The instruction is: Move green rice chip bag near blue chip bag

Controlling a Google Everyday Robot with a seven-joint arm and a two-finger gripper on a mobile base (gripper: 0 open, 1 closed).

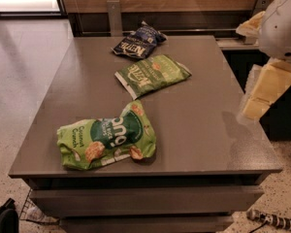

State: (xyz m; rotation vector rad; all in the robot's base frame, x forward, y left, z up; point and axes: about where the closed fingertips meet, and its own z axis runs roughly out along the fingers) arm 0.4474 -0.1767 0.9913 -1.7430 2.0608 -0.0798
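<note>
Reach under way; green rice chip bag lies free.
Pincer right of table, open; blue chip bag far back.

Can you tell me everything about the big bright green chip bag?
The rice chip bag is puffy and lime green, with a dark green middle, "Coconut Crunch" lettering and pictured tan chips. It lies near the table's front edge, touching only the table. The claw hangs off to the right, apart from it.
</note>
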